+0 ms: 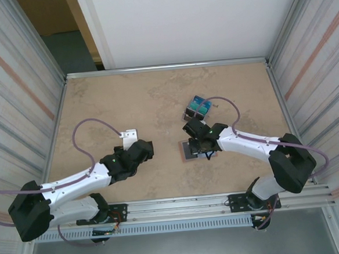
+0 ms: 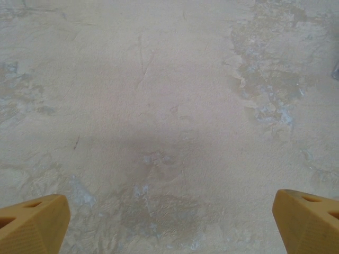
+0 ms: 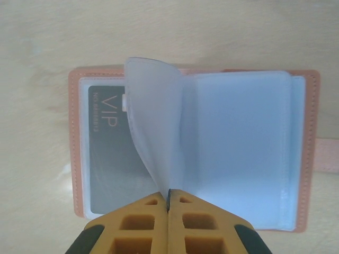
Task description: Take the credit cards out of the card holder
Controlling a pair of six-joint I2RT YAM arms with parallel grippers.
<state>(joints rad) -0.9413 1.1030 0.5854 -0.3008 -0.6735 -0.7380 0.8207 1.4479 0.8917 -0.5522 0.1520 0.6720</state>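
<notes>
The salmon-pink card holder lies open flat on the table, its closing tab sticking out to the right. A dark grey card marked VIP sits in the left pocket. Pale blue sleeves cover the right half. My right gripper is shut on the lower edge of one translucent sleeve leaf, which curls up from the spine. From above, the right gripper sits over the card holder. My left gripper is open over bare table, its fingers far apart.
A clear box with a blue-teal top stands just beyond the card holder. A small white cable bracket sits on my left wrist. Metal walls enclose the table on both sides.
</notes>
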